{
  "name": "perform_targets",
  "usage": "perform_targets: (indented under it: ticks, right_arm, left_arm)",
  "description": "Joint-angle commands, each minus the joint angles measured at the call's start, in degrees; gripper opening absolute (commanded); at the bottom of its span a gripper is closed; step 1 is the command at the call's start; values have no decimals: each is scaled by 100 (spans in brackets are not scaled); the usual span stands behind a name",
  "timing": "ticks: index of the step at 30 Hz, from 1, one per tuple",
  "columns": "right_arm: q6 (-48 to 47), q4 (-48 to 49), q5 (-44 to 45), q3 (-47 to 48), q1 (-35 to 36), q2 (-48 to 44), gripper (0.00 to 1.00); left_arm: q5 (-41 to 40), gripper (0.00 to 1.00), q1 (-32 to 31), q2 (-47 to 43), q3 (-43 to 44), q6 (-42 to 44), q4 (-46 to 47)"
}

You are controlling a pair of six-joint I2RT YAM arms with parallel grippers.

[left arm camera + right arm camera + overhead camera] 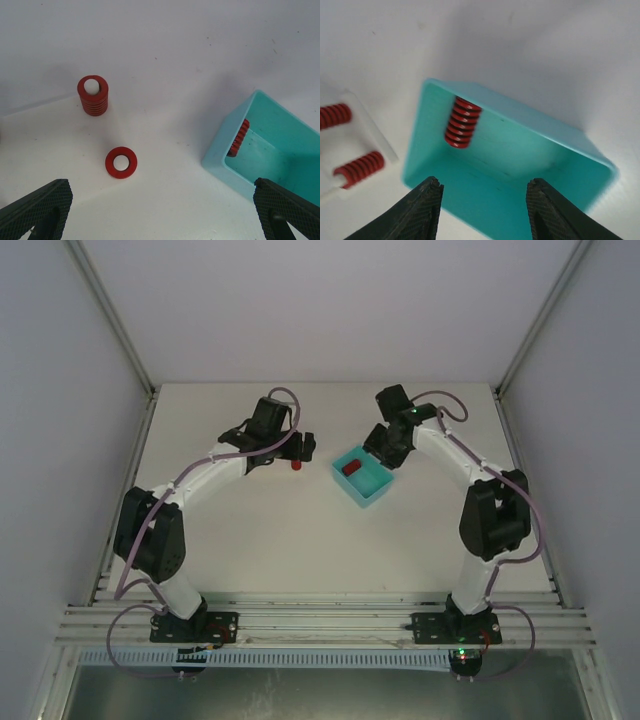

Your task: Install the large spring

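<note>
A large red spring (462,122) lies in the teal bin (535,150), against its far-left wall. It also shows in the left wrist view (239,137) and the top view (350,468). My right gripper (482,202) is open and empty, above the bin's far-right side. A white base (367,132) left of the bin carries two red springs (334,116) (360,168). My left gripper (161,205) is open and empty above the table (303,447). Ahead of it stand a red spring on a white peg (93,95) and a red ring-shaped one (121,162).
The teal bin (362,480) sits mid-table between the two arms. White walls enclose the table on the left, right and back. A slotted rail (320,625) runs along the near edge by the arm bases.
</note>
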Motion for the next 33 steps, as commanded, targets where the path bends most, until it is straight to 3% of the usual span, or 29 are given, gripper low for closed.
perform_targets:
  ticks: [1, 8, 12, 20, 27, 33]
  right_arm:
    - [884, 1088, 1, -155, 104, 274, 51]
    - [1388, 1718, -82, -272, 300, 749, 42]
    - [1516, 2424, -200, -668, 319, 812, 41]
    - [1442, 2786, -214, -803, 455, 1109, 42]
    - [1316, 2556, -166, -792, 480, 1377, 45]
    - [1074, 1683, 70, -655, 492, 1587, 47]
  left_arm:
    - [-195, 99, 4, -96, 122, -202, -276]
    - [-245, 99, 51, -99, 118, -316, -293]
    - [-281, 99, 61, -98, 141, -335, -321]
    - [-402, 99, 95, -151, 88, -317, -381]
    - [-454, 99, 105, -167, 94, -291, -424]
    - [-493, 99, 114, -202, 53, -277, -426]
